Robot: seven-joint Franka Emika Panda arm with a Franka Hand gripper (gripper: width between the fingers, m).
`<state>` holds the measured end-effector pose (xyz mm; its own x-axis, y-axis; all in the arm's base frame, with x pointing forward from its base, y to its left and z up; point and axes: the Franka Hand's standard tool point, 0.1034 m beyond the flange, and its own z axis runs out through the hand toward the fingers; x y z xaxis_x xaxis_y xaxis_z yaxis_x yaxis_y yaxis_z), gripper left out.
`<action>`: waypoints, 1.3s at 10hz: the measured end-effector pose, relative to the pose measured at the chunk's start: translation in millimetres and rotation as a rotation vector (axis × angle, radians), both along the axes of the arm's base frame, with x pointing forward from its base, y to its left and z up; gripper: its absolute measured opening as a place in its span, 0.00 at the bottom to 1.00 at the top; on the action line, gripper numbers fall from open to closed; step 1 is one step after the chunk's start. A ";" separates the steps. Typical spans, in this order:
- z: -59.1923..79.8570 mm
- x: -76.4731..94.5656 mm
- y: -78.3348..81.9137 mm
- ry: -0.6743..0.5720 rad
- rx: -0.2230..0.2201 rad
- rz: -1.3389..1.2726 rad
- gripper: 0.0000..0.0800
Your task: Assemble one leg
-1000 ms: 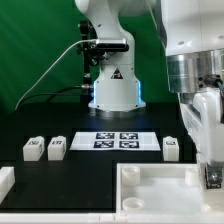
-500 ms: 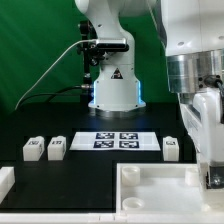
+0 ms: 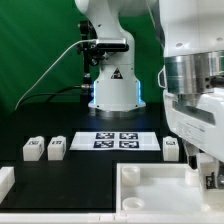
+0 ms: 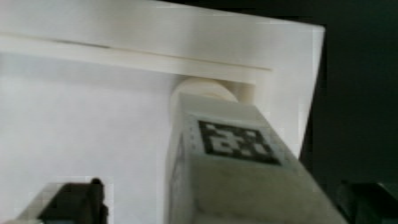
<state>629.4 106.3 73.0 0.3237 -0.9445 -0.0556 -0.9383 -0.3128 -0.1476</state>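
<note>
A white leg (image 4: pixel 231 150) with a black-and-white tag stands in a corner of the big white tray (image 4: pixel 89 110), against its raised rim. My gripper (image 4: pixel 222 205) is open and straddles this leg; one dark finger (image 4: pixel 75 202) stands clear of it with a gap, the other is only a dark edge. In the exterior view the gripper (image 3: pixel 203 160) hangs over the tray's (image 3: pixel 150 190) near right corner, where the leg (image 3: pixel 210 179) partly shows. Three more legs lie on the black table: two on the exterior view's left (image 3: pixel 33 149) (image 3: pixel 57 148) and one on its right (image 3: pixel 172 148).
The marker board (image 3: pixel 120 140) lies in the middle of the table behind the tray. The robot's base (image 3: pixel 115 90) stands at the back. A white part's corner (image 3: pixel 5 180) shows at the exterior view's lower left.
The hand has turned above the tray's corner. The legs on the table have not moved.
</note>
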 end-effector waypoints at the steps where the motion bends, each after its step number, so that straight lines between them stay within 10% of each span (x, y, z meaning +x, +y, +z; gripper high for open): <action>1: 0.0 0.1 -1.0 -0.009 -0.015 0.099 0.81; 6: 8.6 13.6 -1.3 -0.153 -0.200 0.898 0.81; 9: 6.9 12.6 -2.7 -0.147 -0.191 0.846 0.65; 10: 6.9 12.6 -2.8 -0.147 -0.191 0.843 0.39; 13: 5.0 11.3 -5.2 -0.119 -0.135 0.517 0.37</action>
